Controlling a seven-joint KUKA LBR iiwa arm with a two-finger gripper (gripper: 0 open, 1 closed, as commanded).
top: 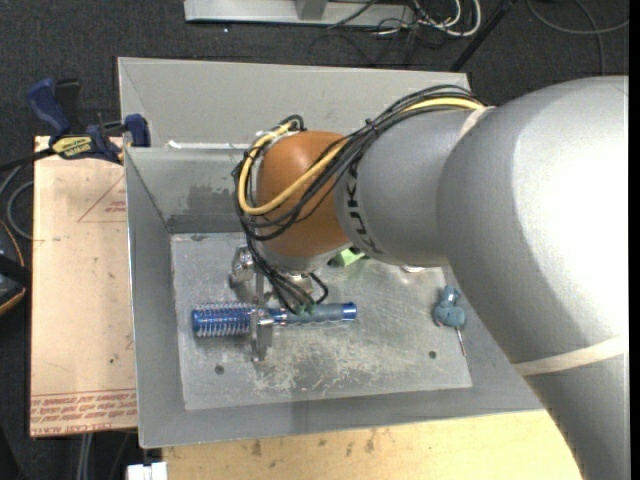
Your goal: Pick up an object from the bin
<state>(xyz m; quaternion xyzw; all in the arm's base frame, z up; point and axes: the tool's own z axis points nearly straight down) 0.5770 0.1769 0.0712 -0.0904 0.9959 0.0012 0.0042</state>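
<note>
Blue brush [222, 320] lies beneath the hand [262, 326], open or closed I cannot tell; arm [430, 203] lettered KUKA.

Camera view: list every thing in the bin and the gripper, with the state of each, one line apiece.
Blue brush: lying flat on the bin floor, bristle end to the left, not lifted.
Gripper: low over the brush's middle.
Small blue-grey piece: lying on the floor at right, apart from the gripper.
Green thing: mostly hidden under the arm, state unclear.
</note>
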